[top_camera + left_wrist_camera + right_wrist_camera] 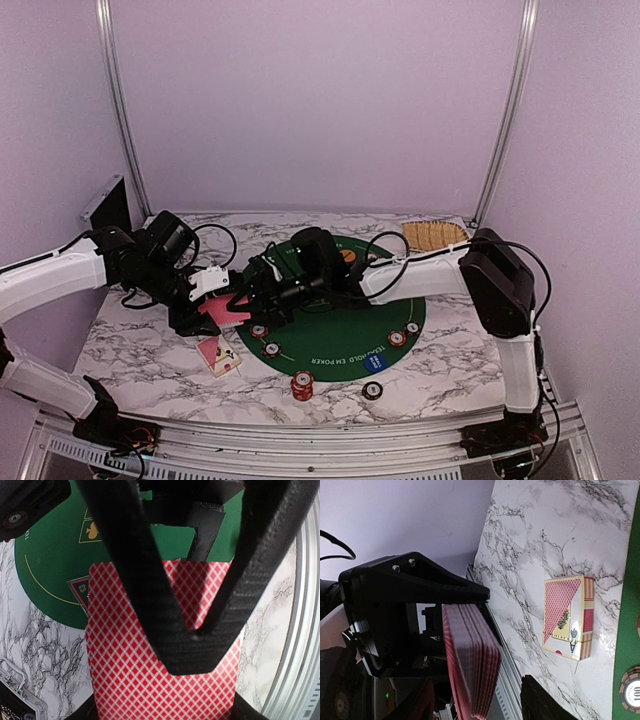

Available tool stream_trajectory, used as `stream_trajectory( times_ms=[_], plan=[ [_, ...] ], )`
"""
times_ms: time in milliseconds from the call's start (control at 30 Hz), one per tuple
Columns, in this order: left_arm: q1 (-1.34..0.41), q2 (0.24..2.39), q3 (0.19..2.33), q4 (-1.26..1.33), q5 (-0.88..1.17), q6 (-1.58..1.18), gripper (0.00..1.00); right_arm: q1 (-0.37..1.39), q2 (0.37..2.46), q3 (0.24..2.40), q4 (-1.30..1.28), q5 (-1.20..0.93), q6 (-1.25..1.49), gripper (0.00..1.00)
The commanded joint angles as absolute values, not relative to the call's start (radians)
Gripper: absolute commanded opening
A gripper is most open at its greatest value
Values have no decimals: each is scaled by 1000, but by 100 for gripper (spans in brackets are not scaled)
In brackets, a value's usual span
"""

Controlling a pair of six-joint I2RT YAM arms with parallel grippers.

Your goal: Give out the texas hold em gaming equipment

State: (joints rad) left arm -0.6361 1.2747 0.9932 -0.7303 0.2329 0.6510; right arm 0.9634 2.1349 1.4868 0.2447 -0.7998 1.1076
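A: From above: find the red diamond-backed card deck (222,312) held up at the edge of the round green felt mat (335,335).
B: Left wrist: clenched on it by the left fingers (145,580); hold steady.
A: Right wrist: cannot tell the spread of the right fingers (545,700); peel one card only.

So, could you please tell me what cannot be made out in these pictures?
- Card faces: the deck in the left hand shows only backs (left wrist) or edges (right wrist).
- Right hand: opening lost in dark clutter in the top view, cut off in its own.
- Red chip stack: too small to count, top view.
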Motion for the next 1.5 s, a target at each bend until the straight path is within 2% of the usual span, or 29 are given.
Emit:
stream_trajectory(
  times_ms=[0,400,700,967,1000,1067,1167,1200,1367,1467],
  plan=[
    [-634,1258,986,-728,225,642,0,954,2073,1500,206,-799,1079,54],
    [-634,1260,982,-730,209,638,0,945,2038,1491,125,-794,1032,20],
    [-633,1259,979,-734,198,636,0,925,2004,1466,109,-795,1016,7],
    [-634,1262,986,-738,185,634,0,900,1959,1418,119,-793,1019,1],
    [-634,1265,986,-739,186,633,0,899,1958,1415,124,-794,1021,1],
    [-634,1266,988,-738,189,632,0,902,1962,1414,131,-797,1020,10],
    [-634,1267,989,-741,191,629,0,909,1971,1410,147,-799,1029,35],
    [-634,1266,989,-742,190,628,0,911,1975,1411,147,-799,1030,39],
    [-633,1267,990,-744,189,629,0,928,2002,1423,163,-802,1037,52],
    [-634,1268,991,-744,190,628,0,945,2032,1458,160,-808,1036,53]
  ],
)
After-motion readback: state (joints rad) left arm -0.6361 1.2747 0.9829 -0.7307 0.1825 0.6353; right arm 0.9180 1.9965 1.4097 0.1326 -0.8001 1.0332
